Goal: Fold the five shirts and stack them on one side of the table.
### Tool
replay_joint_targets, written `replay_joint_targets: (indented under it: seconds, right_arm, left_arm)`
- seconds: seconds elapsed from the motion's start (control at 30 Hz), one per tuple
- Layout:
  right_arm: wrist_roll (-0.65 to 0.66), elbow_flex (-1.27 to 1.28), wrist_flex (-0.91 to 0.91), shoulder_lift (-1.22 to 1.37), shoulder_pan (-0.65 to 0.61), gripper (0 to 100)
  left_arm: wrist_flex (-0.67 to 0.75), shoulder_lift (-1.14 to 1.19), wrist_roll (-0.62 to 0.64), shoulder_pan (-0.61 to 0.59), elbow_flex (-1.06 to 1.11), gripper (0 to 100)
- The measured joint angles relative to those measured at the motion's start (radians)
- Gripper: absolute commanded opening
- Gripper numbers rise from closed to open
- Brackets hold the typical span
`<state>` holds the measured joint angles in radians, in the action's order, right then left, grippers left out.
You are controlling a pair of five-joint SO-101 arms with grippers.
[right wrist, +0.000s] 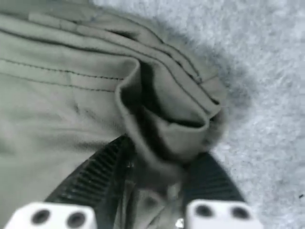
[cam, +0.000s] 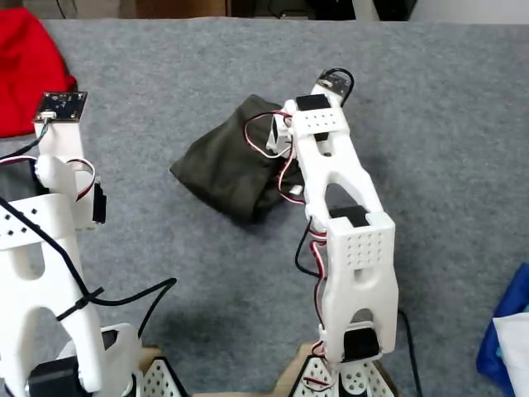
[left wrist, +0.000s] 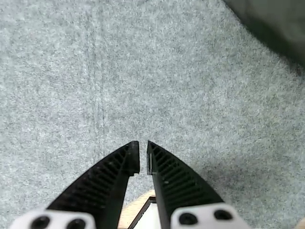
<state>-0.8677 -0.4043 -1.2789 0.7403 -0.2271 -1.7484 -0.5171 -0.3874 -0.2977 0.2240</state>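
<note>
High view: grey felt-like table cover (cam: 430, 124), matte and finely napped, running edge to edge. One dark olive shirt (cam: 223, 165) of soft woven cloth, bunched into a rough, creased mound, lies near the middle of the cover. White plastic right arm (cam: 347, 215), with red and black wiring, reaches from the near edge so that its wrist sits over the shirt's right side. White plastic left arm (cam: 50, 215) stands at the left, well apart from the shirt. Red cloth (cam: 25, 70), soft and rounded, lies at the far left corner. Blue cloth (cam: 504, 331) with a white cloth (cam: 517, 347) on it sits at the near right edge. Left wrist view: left gripper (left wrist: 144, 157), black ribbed fingers (left wrist: 114, 176) drawn almost together at the tips, nothing between them, above bare grey cover; a dark edge of the shirt (left wrist: 276, 24) shows in one corner. Right wrist view: right gripper (right wrist: 164, 152), black ribbed fingers (right wrist: 95, 176) closing on a thick fold of the shirt (right wrist: 57, 109); stitched seams and layered hems run across the cloth, with grey cover (right wrist: 276, 95) beside it.
</note>
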Motion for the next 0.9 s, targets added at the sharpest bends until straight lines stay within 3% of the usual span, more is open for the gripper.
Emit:
replay_joint_targets:
  seconds: [0.27,0.67,0.9]
  right_arm:
    - [0.000,-0.044,-0.091,0.003,0.118,0.5]
    - [0.215,-0.445,-0.471,0.006,0.486,0.5]
    - [0.362,-0.542,-0.485,0.006,0.769,0.5]
  left_arm:
    - [0.000,0.000,0.000,0.000,0.000,5]
    - [0.000,0.000,0.000,0.000,0.000,5]
    - [0.000,0.000,0.000,0.000,0.000,5]
